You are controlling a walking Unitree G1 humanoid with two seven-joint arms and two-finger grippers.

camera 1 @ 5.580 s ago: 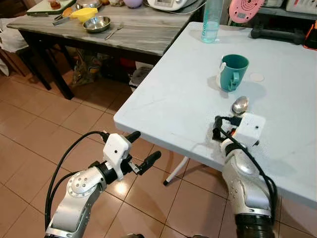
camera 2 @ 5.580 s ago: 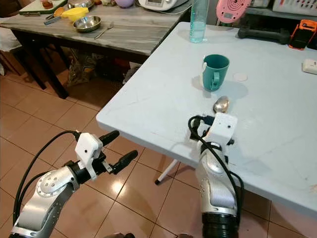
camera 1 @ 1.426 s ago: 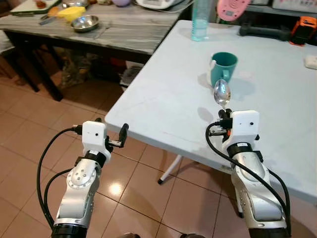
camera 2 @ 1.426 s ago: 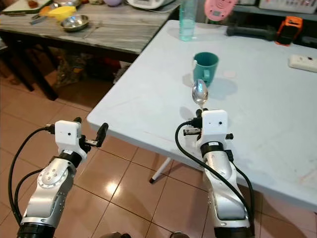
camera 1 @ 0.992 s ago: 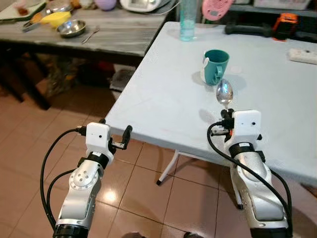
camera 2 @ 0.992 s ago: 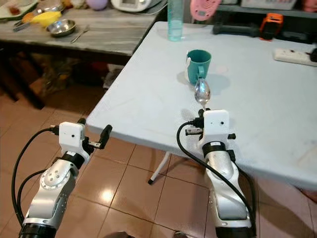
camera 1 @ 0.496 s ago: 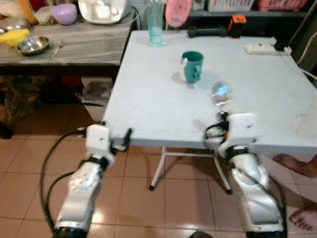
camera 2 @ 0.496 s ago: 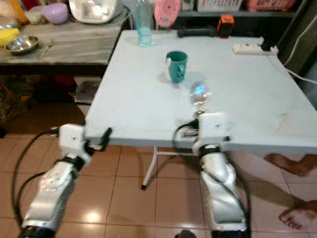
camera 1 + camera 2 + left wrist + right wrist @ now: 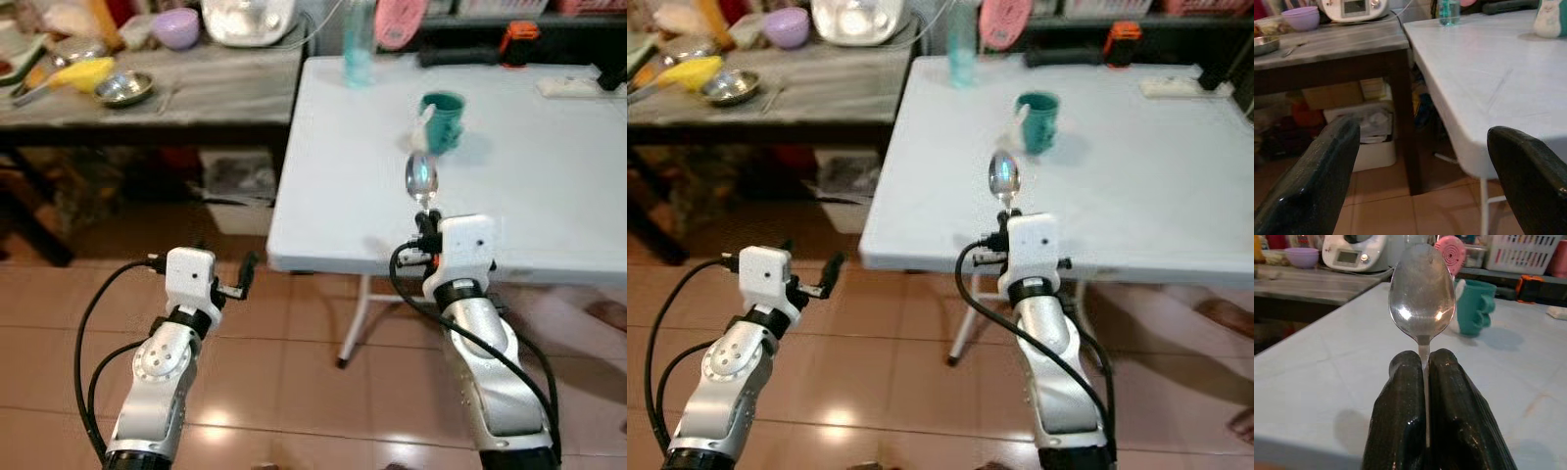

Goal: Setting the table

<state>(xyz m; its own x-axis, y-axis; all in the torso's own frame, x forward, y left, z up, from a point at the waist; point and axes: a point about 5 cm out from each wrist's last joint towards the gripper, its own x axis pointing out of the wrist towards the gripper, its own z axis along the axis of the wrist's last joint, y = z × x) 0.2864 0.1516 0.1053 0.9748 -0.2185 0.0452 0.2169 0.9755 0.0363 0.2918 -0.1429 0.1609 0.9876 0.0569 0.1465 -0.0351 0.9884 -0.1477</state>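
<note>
Right wrist view: right pincer [image 9: 1425, 367] pinching spoon [image 9: 1421, 289] by its stem — carry it level, toward second table on left. Left pincer [image 9: 1420, 161] spread, idle.

So the tabletop [image 9: 549, 186] sits ahead and to the right, with a second table [image 9: 196, 88] butted up on its left. A mug [image 9: 443, 119] stands toward the far side of the tabletop, a bottle [image 9: 359, 44] behind it at the far left corner. The right gripper [image 9: 424, 217] is at the near edge, its fingers [image 9: 1400, 396] pinched on a spoon [image 9: 421, 178] standing upright, in front of the mug. The left gripper [image 9: 247, 274] hangs over the floor [image 9: 294, 392], left of the near corner. A bowl [image 9: 122, 88] sits on the second table.
</note>
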